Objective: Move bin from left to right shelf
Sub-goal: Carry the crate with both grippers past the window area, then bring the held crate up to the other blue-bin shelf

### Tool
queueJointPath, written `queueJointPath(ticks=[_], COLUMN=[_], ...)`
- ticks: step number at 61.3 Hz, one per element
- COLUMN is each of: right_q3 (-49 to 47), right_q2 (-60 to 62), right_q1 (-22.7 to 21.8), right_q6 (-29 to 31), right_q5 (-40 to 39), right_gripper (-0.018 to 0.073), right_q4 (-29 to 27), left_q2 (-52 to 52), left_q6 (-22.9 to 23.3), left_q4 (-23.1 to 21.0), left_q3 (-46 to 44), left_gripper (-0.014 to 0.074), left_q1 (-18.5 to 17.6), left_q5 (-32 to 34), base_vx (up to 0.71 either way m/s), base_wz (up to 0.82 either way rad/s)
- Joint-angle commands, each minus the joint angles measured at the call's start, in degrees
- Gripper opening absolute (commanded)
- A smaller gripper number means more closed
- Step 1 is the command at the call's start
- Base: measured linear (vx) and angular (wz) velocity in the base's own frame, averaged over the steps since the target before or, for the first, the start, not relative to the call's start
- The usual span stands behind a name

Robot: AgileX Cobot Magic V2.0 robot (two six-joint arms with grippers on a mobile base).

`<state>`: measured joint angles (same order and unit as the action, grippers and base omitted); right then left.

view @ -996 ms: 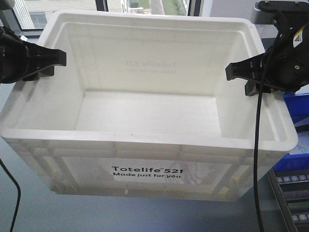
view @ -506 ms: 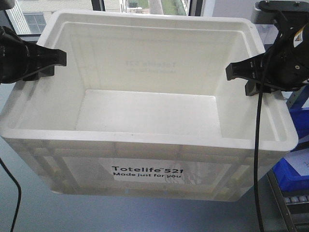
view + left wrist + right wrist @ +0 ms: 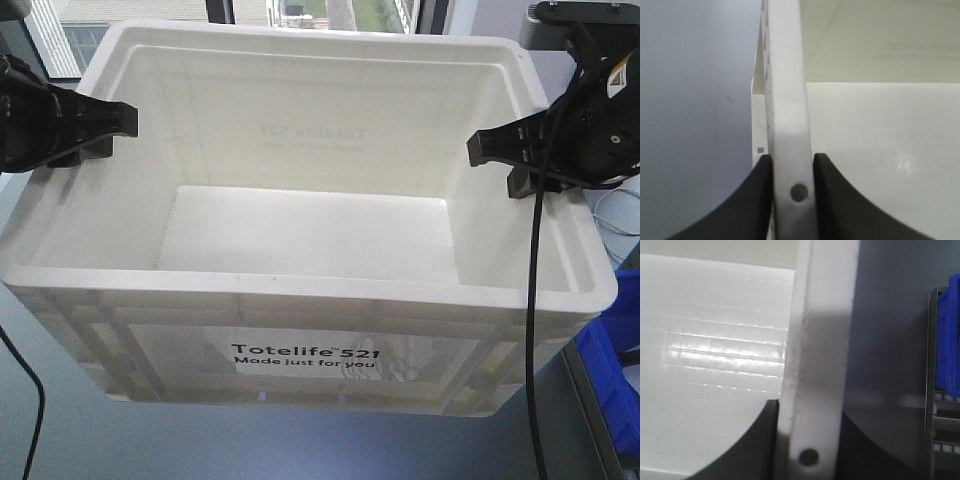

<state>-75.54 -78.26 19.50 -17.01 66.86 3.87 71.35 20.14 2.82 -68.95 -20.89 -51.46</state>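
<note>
Shifted since a second ago: blue plastic bin [image 3: 612,345], now lower at the right edge of frame. Item: large white rectangular plastic tote [image 3: 300,150], centre frame, my left hand [image 3: 100,135] and right hand [image 3: 505,165] each clamped on its side rim. Status: apparently lifted, in transit; setting down on right shelf outstanding.

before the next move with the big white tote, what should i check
1. Grip of the left gripper on the large white rectangular plastic tote: ok, left rim pinched from both sides.
2. Grip of the right gripper on the right rim: ok, pinched the same way.
3. Tote interior free of loose items: ok.
4. Tote held level: ok, roughly.
5. Gap to the blue plastic bin at lower right: cannot tell, it looks close.
6. Landing spot on the right shelf: cannot tell, not in view.
</note>
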Motion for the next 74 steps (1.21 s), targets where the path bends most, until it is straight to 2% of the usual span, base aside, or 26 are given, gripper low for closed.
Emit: queueJointPath(ticks=[1,36,74], right_q3=[-2.19,-2.19,-2.19], right_q2=[2.49,2.49,2.49], right_q1=[-0.29,-0.29,-0.29], right_q6=[1.54,1.54,1.54], right_q5=[-2.82,-2.82,-2.82], right_gripper=[0.0024,0.0024,0.0024], right_q4=[3.29,3.29,3.29], left_q2=[-2.02,-2.02,-2.02], left_q6=[-0.98,-0.98,-0.98], left_q4=[2.71,2.71,2.71], left_q3=[-2.26,-2.26,-2.26], left_gripper=[0.0099,0.0099,0.0099], left_q1=[0.05,0.05,0.05], left_q5=[6.14,6.14,6.14], base_vx=[0.21,0.20,0.16], base_wz=[0.15,0.25,0.56])
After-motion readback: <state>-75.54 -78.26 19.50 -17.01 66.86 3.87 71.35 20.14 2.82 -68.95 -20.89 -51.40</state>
